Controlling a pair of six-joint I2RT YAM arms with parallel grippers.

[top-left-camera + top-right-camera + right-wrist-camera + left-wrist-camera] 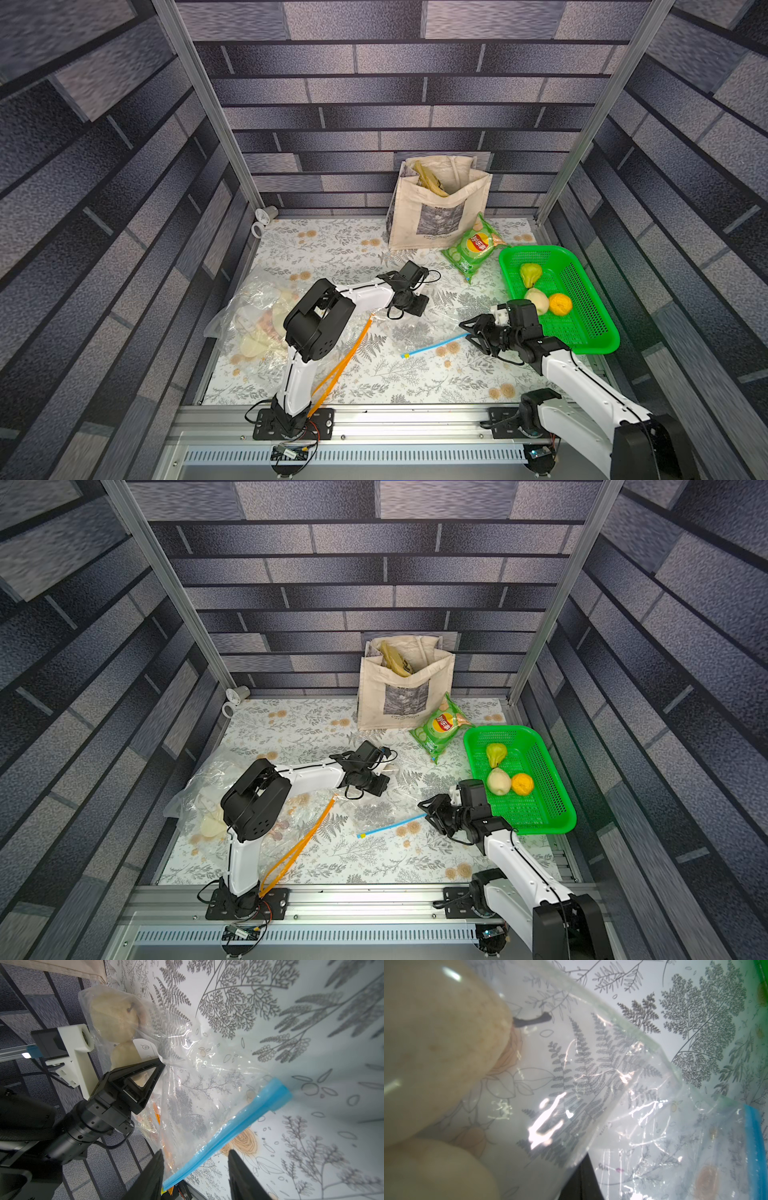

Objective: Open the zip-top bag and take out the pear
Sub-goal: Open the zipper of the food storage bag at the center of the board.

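Observation:
The clear zip-top bag [197,1076] lies on the floral table between my arms, its blue zip strip [436,345] [239,1126] running along the near edge. Two pale pears [114,1018] [436,1043] sit inside it at the far end; in both top views my left arm hides them. My left gripper [415,305] [161,1064] [583,1180] is shut, pinching the bag's plastic just beside the pears. My right gripper [467,330] [195,1167] is open at the strip's right end. The blue strip lies beyond and below its fingers and touches neither of them.
A green basket [598,345] at the right holds a green pear [530,272], a pale pear [536,299] and an orange [560,303]. A chips bag [473,247] and a canvas tote [436,203] stand behind. Another clear bag with an orange zip [345,361] lies at the left.

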